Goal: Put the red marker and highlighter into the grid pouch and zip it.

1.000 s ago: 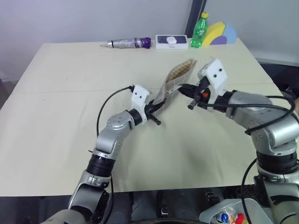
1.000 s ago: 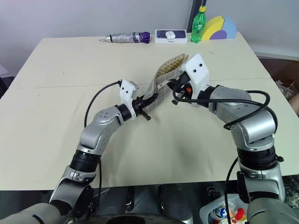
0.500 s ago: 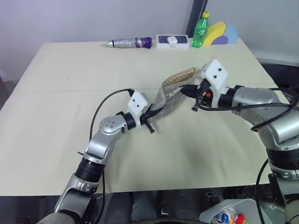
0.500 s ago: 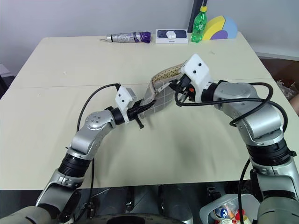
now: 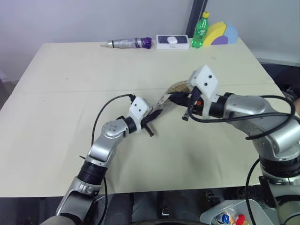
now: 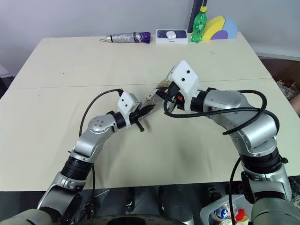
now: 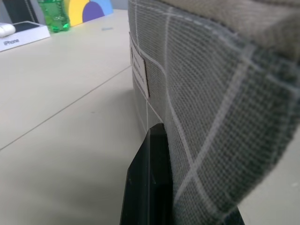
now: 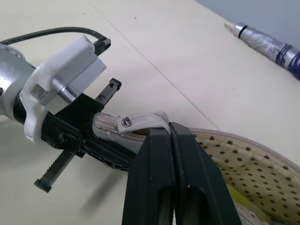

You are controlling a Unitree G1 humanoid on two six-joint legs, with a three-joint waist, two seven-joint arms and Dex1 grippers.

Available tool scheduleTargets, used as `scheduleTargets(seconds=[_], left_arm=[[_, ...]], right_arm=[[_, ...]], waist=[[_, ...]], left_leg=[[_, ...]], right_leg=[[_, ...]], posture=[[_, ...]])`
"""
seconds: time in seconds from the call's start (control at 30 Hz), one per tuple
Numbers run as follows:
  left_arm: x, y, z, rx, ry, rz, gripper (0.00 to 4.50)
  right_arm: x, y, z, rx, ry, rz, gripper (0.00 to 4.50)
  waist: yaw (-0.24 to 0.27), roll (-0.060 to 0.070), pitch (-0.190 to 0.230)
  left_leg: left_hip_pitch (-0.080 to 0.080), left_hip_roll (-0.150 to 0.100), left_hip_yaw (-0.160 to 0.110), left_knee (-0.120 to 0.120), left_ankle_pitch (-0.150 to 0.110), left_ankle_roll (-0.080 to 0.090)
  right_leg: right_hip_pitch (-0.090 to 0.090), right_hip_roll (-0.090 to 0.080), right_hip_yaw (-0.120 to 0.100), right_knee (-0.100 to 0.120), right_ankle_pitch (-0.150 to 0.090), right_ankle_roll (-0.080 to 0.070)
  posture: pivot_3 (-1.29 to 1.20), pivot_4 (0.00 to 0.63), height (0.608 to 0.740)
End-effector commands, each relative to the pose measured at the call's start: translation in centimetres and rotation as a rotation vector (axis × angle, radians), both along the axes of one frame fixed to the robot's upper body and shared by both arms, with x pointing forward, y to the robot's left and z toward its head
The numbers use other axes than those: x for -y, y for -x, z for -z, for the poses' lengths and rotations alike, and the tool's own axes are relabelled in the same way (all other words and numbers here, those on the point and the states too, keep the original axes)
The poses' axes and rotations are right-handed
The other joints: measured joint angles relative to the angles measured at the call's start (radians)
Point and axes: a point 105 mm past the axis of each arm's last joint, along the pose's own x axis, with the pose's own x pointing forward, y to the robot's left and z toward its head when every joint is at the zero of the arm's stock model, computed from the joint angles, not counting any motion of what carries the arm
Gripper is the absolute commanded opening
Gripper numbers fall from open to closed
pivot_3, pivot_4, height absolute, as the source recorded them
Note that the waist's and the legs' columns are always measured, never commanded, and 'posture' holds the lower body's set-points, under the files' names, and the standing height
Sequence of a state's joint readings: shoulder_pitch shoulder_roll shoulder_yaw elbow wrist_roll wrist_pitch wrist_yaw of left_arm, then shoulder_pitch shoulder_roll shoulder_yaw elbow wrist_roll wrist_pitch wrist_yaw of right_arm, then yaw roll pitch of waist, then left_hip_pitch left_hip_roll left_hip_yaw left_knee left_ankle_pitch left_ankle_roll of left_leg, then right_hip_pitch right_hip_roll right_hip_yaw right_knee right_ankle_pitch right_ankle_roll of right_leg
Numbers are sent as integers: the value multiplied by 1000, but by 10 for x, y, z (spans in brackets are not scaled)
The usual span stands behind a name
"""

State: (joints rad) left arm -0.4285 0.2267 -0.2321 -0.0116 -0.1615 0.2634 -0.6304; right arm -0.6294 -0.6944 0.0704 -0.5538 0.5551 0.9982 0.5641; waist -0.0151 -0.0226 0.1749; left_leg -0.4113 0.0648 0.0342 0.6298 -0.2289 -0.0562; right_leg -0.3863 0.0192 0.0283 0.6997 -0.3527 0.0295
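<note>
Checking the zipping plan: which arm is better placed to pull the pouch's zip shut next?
Probably the right. The right gripper sits at the zip end of the grid pouch, while the left gripper is clamped on the pouch, anchoring it.

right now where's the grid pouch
In the head views the grid pouch is held up over the middle of the table, between the left gripper, shut on its end, and the right gripper at its zip edge.

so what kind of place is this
Probably an indoor lab or office test setup: a plain beige table against a bare wall, with a folded umbrella, phone box and green bottle lined up.
</note>
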Motion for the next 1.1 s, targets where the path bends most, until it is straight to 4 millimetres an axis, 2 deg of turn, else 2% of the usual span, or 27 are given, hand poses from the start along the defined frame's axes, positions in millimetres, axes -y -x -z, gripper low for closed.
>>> scheduleTargets(seconds=[0.03,0.1,0.2,0.4,0.87,0.97,1.07,1.1], left_arm=[[0,4,-5,24,7,14,0],[-1,4,-5,23,8,15,0],[-1,4,-5,21,9,17,0],[-1,4,-5,19,9,21,0],[0,4,-9,36,11,27,0],[0,4,-9,37,11,28,0],[0,4,-10,40,13,27,0],[0,4,-10,40,13,27,0]], right_arm=[[-1,8,-7,47,36,-34,1439],[1,11,-1,58,93,-48,2408],[3,17,6,60,144,-77,2408],[-2,27,7,51,142,-139,2408],[-21,11,20,-79,-40,-37,2408],[-21,8,22,-96,-50,-14,1546],[-21,6,25,-107,-55,1,42],[-20,5,25,-108,-55,5,42]], waist=[[0,0,0],[1,0,0],[0,0,0],[-1,0,0],[0,0,0],[0,0,0],[0,0,0],[0,0,0]], left_leg=[[0,0,0,0,0,0],[0,0,0,0,0,0],[0,0,0,0,0,0],[0,0,0,0,0,0],[0,0,0,0,0,0],[0,0,0,0,0,0],[0,0,0,0,0,0],[0,0,0,0,0,0]], right_leg=[[0,0,0,0,0,0],[0,0,0,0,0,0],[0,0,0,0,0,0],[0,0,0,0,0,0],[0,0,0,0,0,0],[0,0,0,0,0,0],[0,0,0,0,0,0],[0,0,0,0,0,0]], posture=[[0,150,740],[0,150,740],[0,150,740],[0,150,740],[0,150,740],[0,150,740],[0,150,740],[0,150,740]])
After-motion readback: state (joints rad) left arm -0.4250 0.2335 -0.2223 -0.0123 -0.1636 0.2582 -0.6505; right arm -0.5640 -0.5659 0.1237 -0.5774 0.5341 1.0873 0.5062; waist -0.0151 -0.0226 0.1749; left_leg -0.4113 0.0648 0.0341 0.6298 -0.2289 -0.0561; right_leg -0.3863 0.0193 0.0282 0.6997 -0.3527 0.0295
